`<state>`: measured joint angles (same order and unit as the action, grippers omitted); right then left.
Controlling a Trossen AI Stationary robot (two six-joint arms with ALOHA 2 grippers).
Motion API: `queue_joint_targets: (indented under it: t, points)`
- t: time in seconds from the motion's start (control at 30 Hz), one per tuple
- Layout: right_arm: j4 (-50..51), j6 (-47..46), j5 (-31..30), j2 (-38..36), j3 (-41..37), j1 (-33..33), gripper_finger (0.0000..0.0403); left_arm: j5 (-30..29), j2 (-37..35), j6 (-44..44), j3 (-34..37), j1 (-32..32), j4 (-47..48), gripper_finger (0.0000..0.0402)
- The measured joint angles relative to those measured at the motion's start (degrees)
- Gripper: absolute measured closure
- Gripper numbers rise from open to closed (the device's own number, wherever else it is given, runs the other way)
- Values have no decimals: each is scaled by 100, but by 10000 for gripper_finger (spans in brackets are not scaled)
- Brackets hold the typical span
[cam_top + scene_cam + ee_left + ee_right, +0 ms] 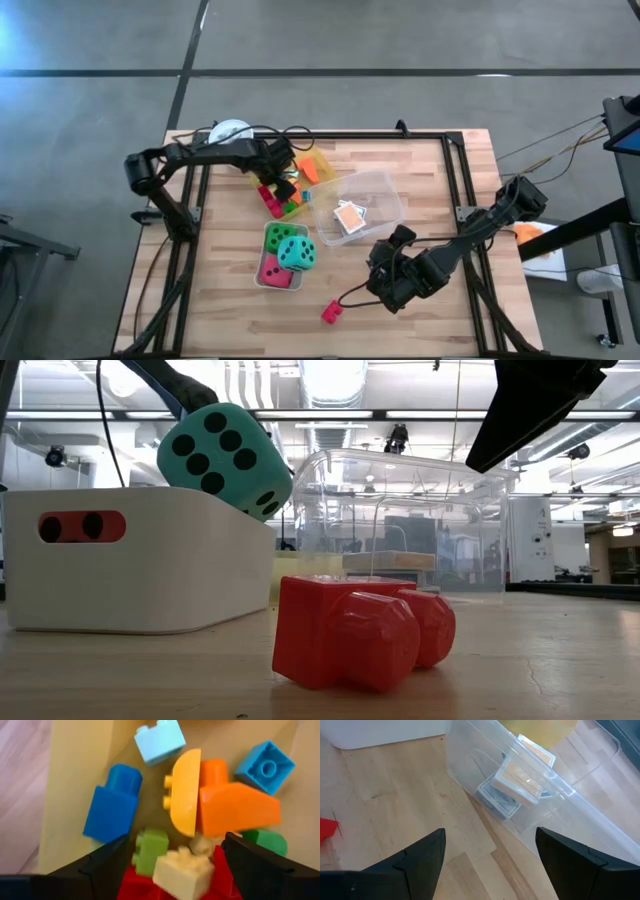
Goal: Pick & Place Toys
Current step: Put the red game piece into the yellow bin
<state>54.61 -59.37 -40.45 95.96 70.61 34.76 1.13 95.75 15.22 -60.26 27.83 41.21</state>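
Left hand (172, 865), fingers spread, hovers over the blocks (190, 815) heaped upper centre of the high view, probably choosing one. Right hand (490, 857), also spread and empty, waits lower right near the stray red block (331, 312) on the counter (430, 170).

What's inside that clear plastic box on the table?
Small card packs lie stacked on the clear plastic box's floor, orange-backed ones on top. What the lower packs look like is mostly covered.
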Motion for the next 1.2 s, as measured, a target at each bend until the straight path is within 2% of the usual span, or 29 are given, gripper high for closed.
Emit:
queue_joint_targets:
  t: [0.2, 0.27, 0.4, 0.53, 0.67, 0.77, 0.9, 1.03, 1.2]
  points:
    - [0, 13, 0, 0, -2, -1, 99, -4, -333, 234, -252, -4, 770, 69]
    - [-29, 291, -2, 0, -2, 0, 99, -16, -536, 388, -276, -54, 948, 68]
    - [-487, 1504, 145, 0, -2, -2, 99, -21, -1052, 463, -274, -284, 1065, 67]
    - [-1489, 3073, 1085, 0, -2, -4, 99, -24, -1590, 793, -209, -696, 1115, 67]
    - [-2602, 4341, 1999, 0, -41, 0, 99, -42, -1982, 1167, -195, -1378, 1051, 67]
    - [-3255, 4920, 2290, 32, -76, 0, 99, -70, -2148, 1491, -160, -2010, 1030, 67]
    - [-3696, 5350, 2372, 198, -101, -13, 99, -433, -2318, 2018, -134, -2946, 1035, 67]
    - [-4123, 5544, 2770, 465, -158, -91, 99, -1025, -2430, 2695, -132, -3849, 1050, 67]
    - [-4328, 5724, 3125, 893, -155, -199, 99, -1345, -2471, 3302, -132, -4732, 1026, 67]
